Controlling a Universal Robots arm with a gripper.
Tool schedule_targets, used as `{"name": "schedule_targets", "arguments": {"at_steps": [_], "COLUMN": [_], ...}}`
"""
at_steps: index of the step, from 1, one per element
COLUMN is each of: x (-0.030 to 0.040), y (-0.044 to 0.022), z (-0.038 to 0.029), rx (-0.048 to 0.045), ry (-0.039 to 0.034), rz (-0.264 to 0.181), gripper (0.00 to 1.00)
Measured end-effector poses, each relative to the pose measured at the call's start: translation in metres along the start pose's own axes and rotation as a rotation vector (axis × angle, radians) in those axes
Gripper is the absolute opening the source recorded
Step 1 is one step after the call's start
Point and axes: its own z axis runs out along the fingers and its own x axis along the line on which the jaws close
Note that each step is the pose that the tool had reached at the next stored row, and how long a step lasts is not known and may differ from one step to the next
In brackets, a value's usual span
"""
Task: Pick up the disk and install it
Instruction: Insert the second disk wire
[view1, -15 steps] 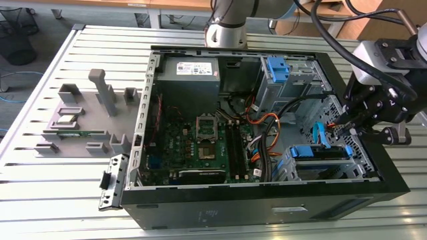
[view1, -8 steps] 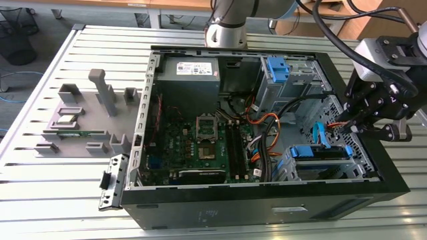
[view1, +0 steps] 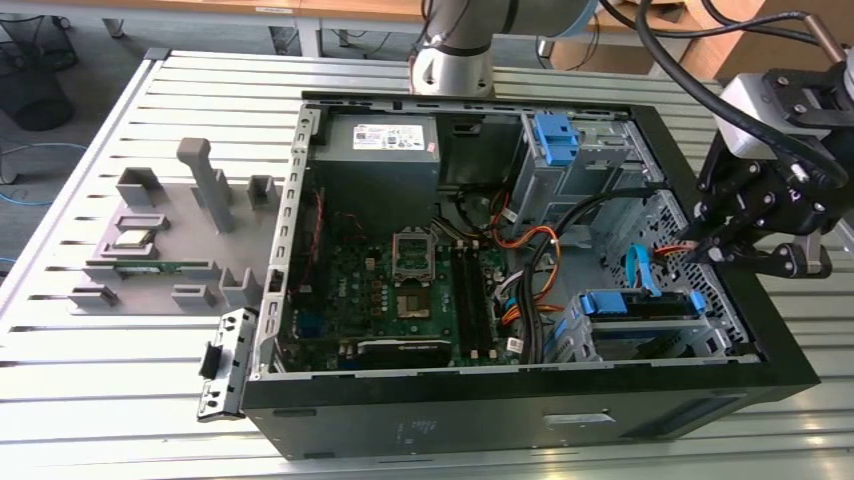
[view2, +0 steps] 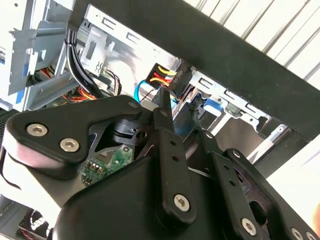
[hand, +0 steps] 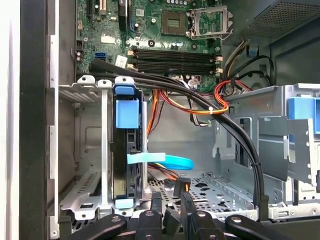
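Disk (view1: 638, 322), in its blue plastic bracket, sits edge-up in the lower drive cage of the open computer case (view1: 534, 400), near the exterior view's right; in the first wrist view it shows as a dark slab with blue tabs at both ends (hand: 126, 150), slotted between the cage's metal rails. Judged from that, the seating looks largely done, though whether the bracket has clicked fully home cannot be told. Gripper (view1: 727, 250) hangs above the case's right wall in the exterior view, apart from the disk and holding a black cable connector. In the first wrist view its fingertips (hand: 172, 202) stand close together with only a narrow gap and the connector between them, so it reads as nearly closed on it. A blue data cable (hand: 165, 161) loops loose on the cage floor beside the disk, and black and orange cable bundles (hand: 200, 100) cross above the cage. A second blue bracket (view1: 554, 135) sits in the upper bay, well apart from the gripper.
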Motion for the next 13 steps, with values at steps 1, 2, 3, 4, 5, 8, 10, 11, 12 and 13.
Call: {"name": "schedule_targets", "arguments": {"at_steps": [1, 2, 3, 4, 5, 8, 10, 11, 12, 13], "x": [-0.0003, -0.0004, -0.0005, -0.0005, -0.0005, -0.0006, -0.0007, -0.0008, -0.0009, -0.0009], "y": [-0.0011, -0.0021, -0.0029, -0.0036, -0.0043, -0.0054, -0.0056, -0.0057, -0.0060, -0.0065], "z": [0.0000, -0.0001, 0.0000, 0.0000, 0.0000, -0.0002, -0.0010, -0.0014, -0.0017, -0.0017], "rx": [0.0000, 0.0000, -0.0001, 0.0000, 0.0000, 0.0000, 0.0000, -0.0001, -0.0001, -0.0001], "ry": [-0.0001, -0.0002, -0.0006, -0.0010, -0.0013, -0.0032, -0.0049, -0.0060, -0.0067, -0.0075], "rz": [0.000, 0.000, 0.000, 0.000, 0.000, 0.000, 0.000, 0.000, 0.000, 0.000], "gripper": [0.29, 0.29, 0.29, 0.29, 0.29, 0.29, 0.29, 0.29, 0.29, 0.29]}}
